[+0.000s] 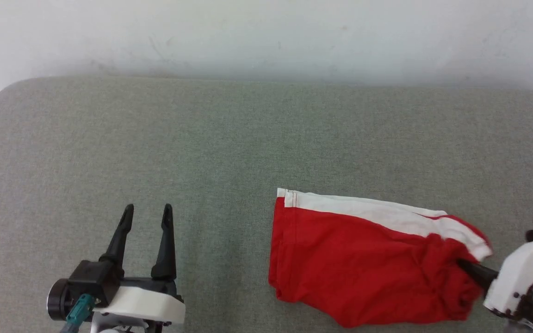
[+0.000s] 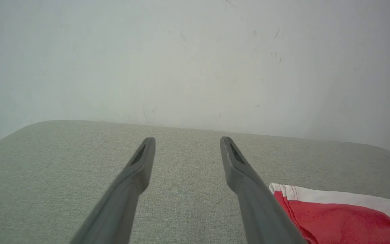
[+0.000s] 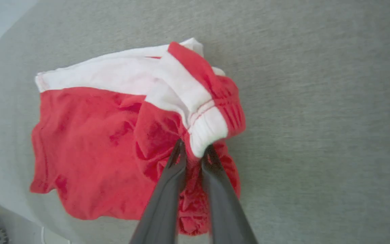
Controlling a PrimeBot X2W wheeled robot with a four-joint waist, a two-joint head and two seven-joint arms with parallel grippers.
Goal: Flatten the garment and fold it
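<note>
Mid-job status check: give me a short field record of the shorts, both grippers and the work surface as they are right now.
garment: red shorts, white side stripe, leg end lying flat, waistband end bunched
surface: grey fabric surface
left gripper: jaws open, over bare surface, apart from the shorts
right gripper: jaws closed on the gathered waistband end
folding: not yet done

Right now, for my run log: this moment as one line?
left gripper: open, clear of shorts | right gripper: shut on shorts at waistband | shorts: on grey table, waistband end bunched
</note>
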